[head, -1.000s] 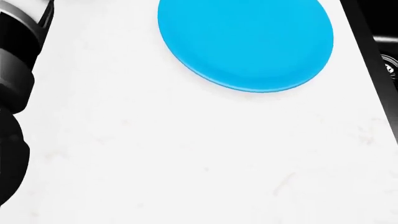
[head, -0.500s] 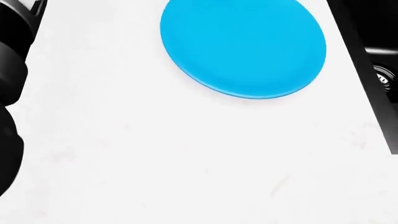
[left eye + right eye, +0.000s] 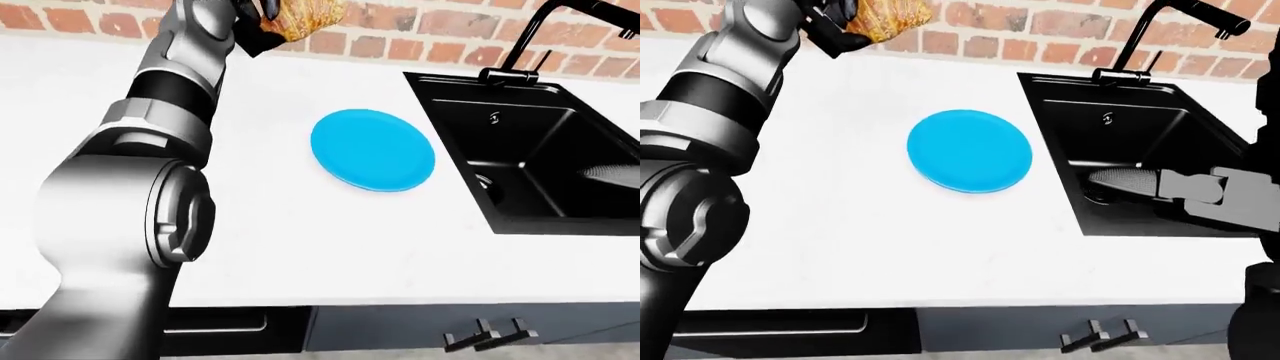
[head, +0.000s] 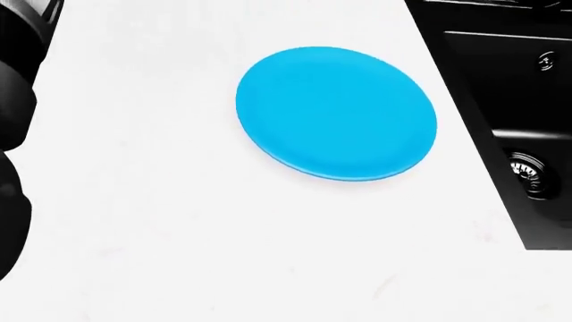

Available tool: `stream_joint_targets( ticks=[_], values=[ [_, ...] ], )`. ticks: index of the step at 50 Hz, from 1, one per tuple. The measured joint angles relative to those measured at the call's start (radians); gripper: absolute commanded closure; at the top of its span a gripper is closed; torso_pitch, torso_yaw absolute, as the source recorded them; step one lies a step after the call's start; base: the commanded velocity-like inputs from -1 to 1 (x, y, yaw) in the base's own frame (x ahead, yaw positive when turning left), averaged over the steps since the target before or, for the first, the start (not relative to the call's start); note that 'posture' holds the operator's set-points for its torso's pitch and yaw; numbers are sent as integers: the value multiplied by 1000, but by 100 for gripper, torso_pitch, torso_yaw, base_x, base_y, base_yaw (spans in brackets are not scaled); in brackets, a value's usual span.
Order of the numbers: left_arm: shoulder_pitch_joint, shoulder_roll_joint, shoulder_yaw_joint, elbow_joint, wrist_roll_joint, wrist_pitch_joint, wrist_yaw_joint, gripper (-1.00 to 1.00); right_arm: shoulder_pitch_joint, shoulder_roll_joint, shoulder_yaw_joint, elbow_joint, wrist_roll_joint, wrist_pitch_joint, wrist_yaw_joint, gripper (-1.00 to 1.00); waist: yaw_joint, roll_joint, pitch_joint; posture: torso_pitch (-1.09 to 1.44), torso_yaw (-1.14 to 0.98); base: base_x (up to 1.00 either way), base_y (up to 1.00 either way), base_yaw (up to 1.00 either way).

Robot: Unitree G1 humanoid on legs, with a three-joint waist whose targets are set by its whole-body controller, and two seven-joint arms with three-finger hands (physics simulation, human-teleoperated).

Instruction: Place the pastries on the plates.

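A round blue plate [image 4: 337, 113] lies bare on the white counter [image 4: 179, 235], left of the sink. My left arm reaches up the left of the eye views. Its hand [image 3: 837, 25] is held high above the counter near the brick wall, shut on a brown flaky pastry [image 3: 885, 15]. The pastry is up and to the left of the plate [image 3: 373, 150], well clear of it. My right arm [image 3: 1200, 189] stretches in from the right, over the black sink. Its fingers stand out against the dark basin.
A black sink [image 3: 530, 157] with a black faucet [image 3: 540, 30] sits right of the plate, its drain [image 4: 528, 171] showing. A brick wall [image 3: 420, 30] runs along the top. Dark cabinet fronts with handles [image 3: 490, 334] lie below the counter edge.
The whole head picture has shifted: the plate now sits lower in it and the sink has come into view at the right. The camera moved; the plate itself lies still.
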Motion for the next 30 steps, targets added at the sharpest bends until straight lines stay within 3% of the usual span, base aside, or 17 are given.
stream_joint_targets(
  ticks=[8, 27, 30],
  values=[
    [-10, -1, -13, -7, 10, -33, -46, 100, -3, -5, -21, 0, 16, 1, -5, -100, 0, -5, -31, 0, 0, 0, 0, 0],
    [16, -58, -68, -1, 83, -133, -174, 100, 24, -23, -49, 0, 44, 0, -7, -100, 2, -12, -27, 0, 0, 0, 0, 0],
    [16, -61, -83, -3, 96, -154, -196, 100, 22, -27, -31, 0, 38, -11, -14, -100, 1, -12, -28, 0, 0, 0, 0, 0]
  ],
)
